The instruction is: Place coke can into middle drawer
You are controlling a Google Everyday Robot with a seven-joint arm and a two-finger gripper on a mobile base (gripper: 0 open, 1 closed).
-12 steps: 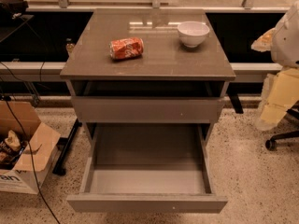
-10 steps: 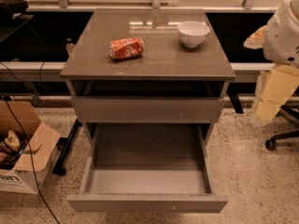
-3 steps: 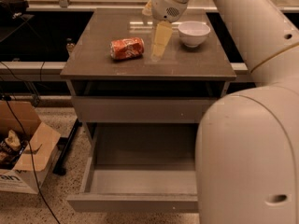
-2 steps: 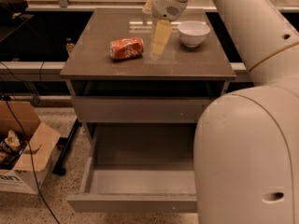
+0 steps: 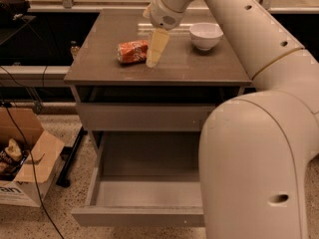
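The coke can [image 5: 132,52], red-orange with white lettering, lies on its side on the grey cabinet top [image 5: 199,66], left of centre. My gripper [image 5: 153,59] hangs down from the arm right at the can's right end, its tip well above the tabletop; I cannot tell whether it touches the can. The middle drawer [image 5: 144,195] is pulled open below, showing its smooth grey tray with nothing in it. My arm's large body [image 5: 254,158] hides the drawer's right part.
A white bowl [image 5: 206,34] stands on the cabinet top to the right of the gripper. The grey drawer front above the open one [image 5: 144,116] is closed. An open cardboard box [image 5: 25,163] and cables lie on the floor at the left.
My arm has swung in from the right over the cabinet top. In the last second the gripper moved left, close to the can's right end. The can has not moved.
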